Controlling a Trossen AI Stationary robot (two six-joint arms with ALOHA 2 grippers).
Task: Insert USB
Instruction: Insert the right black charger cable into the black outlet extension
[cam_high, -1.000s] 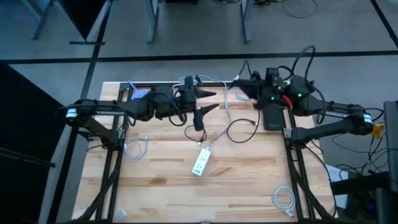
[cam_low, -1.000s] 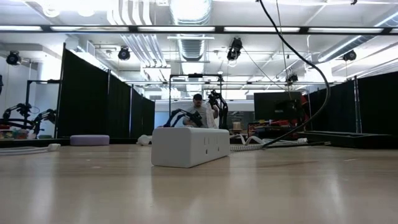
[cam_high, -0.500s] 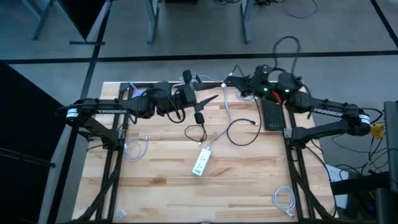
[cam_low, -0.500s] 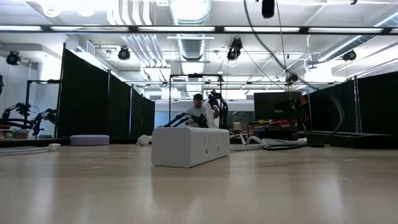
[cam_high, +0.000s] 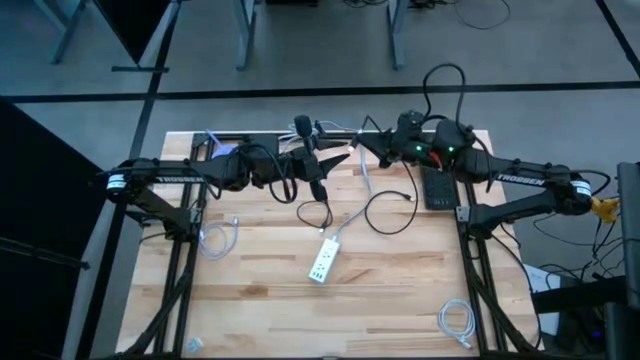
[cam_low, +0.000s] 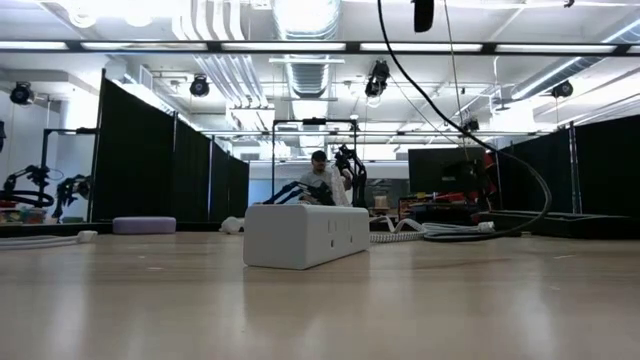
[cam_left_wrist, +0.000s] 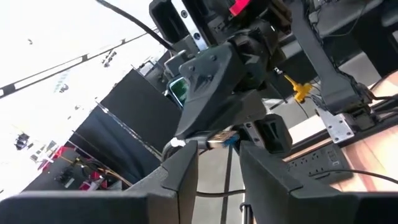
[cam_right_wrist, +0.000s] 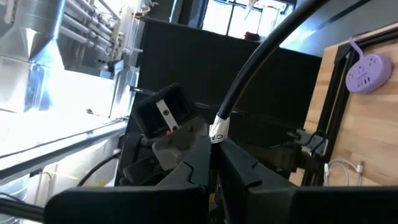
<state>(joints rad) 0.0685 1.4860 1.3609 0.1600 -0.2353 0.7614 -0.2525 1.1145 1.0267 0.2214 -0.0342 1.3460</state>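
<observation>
As arms converged | right gripper (cam_high: 362, 142) moved leftward, apparently pinching black cable (cam_right_wrist: 261, 59) | left gripper (cam_high: 335, 160) open

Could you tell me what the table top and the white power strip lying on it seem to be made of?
The table top looks like wood: pale planks with visible grain and joint lines, with a slight sheen in the low view. The white power strip looks like moulded plastic, smooth and matte, with rounded corners and small socket openings; I cannot confirm either by sight alone.

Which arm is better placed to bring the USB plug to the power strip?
Right, probably: the right gripper grips the black cable near its USB plug; the left gripper is open, empty.
</observation>
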